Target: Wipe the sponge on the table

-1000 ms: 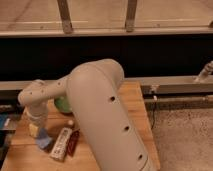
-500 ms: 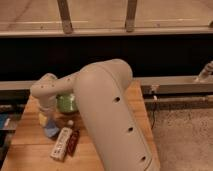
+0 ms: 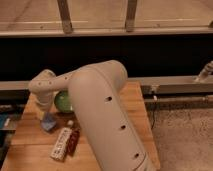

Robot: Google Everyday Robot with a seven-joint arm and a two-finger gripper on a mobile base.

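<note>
Sponge [image 3: 48,122], likely soft, light and squashy, is held above the surface [image 3: 30,147] in the shut claw [image 3: 46,113]; best pinched across its middle.

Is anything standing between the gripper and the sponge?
Nothing visible does. The gripper is holding the sponge, over the left part of the table. The green bowl is beside them, and the white packet lies nearer the camera.

gripper [image 3: 46,114] holding sponge [image 3: 48,122] | bowl [image 3: 63,101] behind-right | packet [image 3: 61,144] in front | both on table [image 3: 30,147]
</note>
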